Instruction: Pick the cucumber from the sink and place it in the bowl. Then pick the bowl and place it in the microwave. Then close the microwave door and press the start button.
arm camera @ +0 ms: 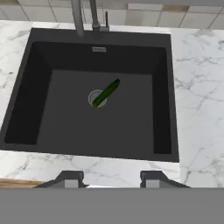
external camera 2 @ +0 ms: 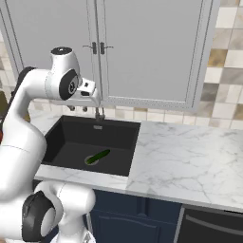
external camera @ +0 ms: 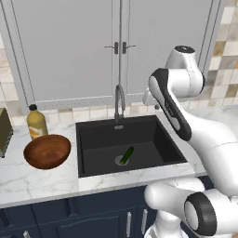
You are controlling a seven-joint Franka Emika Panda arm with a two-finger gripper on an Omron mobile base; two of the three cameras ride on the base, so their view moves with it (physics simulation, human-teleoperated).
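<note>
The dark green cucumber [external camera: 127, 155] [external camera 2: 98, 156] [arm camera: 106, 92] lies aslant on the floor of the black sink [external camera: 100, 135] [external camera 2: 71, 137] [arm camera: 131, 127], one end over the round drain. The reddish-brown wooden bowl [external camera: 46, 151] stands on the marble counter left of the basin, with nothing in it. My gripper [external camera 2: 78, 108] [arm camera: 111, 179] hangs high above the sink's front part and is open, its fingers wide apart with nothing between them. The microwave and its door are out of view.
A curved steel faucet [external camera: 119, 100] [arm camera: 78, 15] rises behind the basin. A yellow bottle [external camera: 36, 122] stands behind the bowl, and a boxy appliance [external camera: 3, 132] is at the left edge. Grey wall cabinets [external camera: 69, 46] hang above. Marble counter [external camera 2: 190, 156] stretches to the right.
</note>
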